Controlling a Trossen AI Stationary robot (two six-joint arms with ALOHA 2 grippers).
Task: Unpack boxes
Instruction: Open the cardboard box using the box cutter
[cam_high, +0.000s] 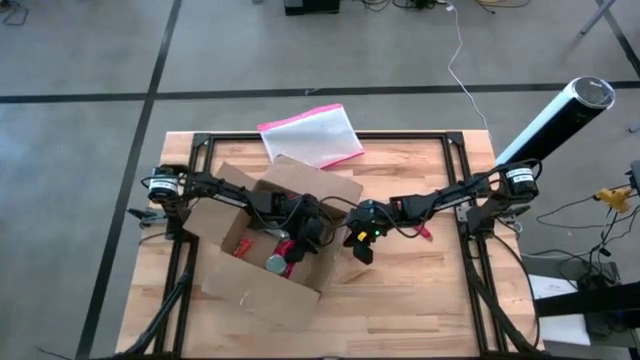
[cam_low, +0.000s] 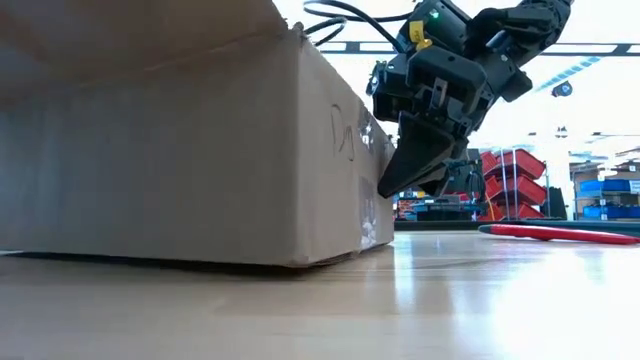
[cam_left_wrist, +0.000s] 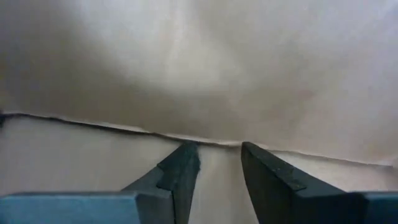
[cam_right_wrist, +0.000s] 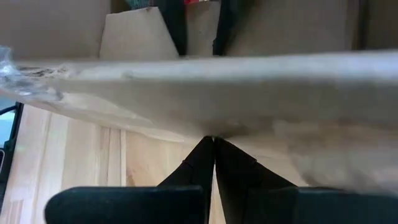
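The cardboard box (cam_high: 262, 240) lies open on the left half of the wooden table (cam_high: 430, 300), turned at an angle, its flaps spread outward. Inside it, a few small things show: red pieces (cam_high: 240, 249) and a round grey can (cam_high: 274, 264).

The left gripper (cam_high: 310, 232) reaches from the table's left edge into the box, near its right-hand wall. In the left wrist view its two dark fingers (cam_left_wrist: 180, 171) stand a narrow gap apart, holding nothing, with their tips close to the seam where the box's floor meets a wall (cam_left_wrist: 205, 68).

Just right of the box, the right gripper (cam_high: 360, 245) points downward outside the box's right wall. Its fingers (cam_right_wrist: 202, 162) are pressed together with nothing between them, and their tips sit against the box's edge (cam_right_wrist: 205, 84). In the low view the gripper (cam_low: 392, 185) hangs above the tabletop, its tip right at the box's corner (cam_low: 372, 195).

Farther right, a red pen-like object (cam_low: 555, 233) lies on the table, apart from the box. Beyond the box, a pink-edged pouch (cam_high: 312, 134) rests at the table's far edge.
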